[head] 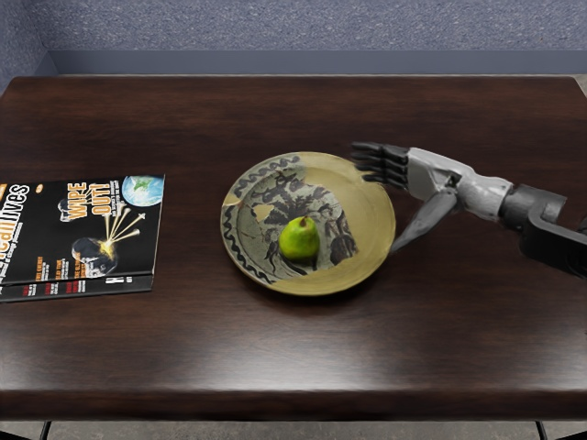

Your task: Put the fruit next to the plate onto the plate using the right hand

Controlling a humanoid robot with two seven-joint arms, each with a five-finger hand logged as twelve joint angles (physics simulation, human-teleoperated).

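Green and stalk-up, the pear (299, 238) sits near the middle of the plate (374, 240), on its dark painted pattern, apart from the rim on every side. In this head view, the only one, the fruit is where the task wants it, so I judge the placing done.

The right hand (415, 174) is at the plate's far right edge. Its fingers (369, 160) are stretched out flat toward the left and a little apart, its thumb (417, 225) points down toward the rim, and it holds nothing. That open pose, well apart from the pear, fits a hand that has no more gripping to do.

Whether the thumb touches the rim or hangs just above it, I cannot tell. The forearm is cut off at the right edge. The magazine (78, 238) lies flat at the left of the table (293, 357), its left part out of frame. The left arm does not show.
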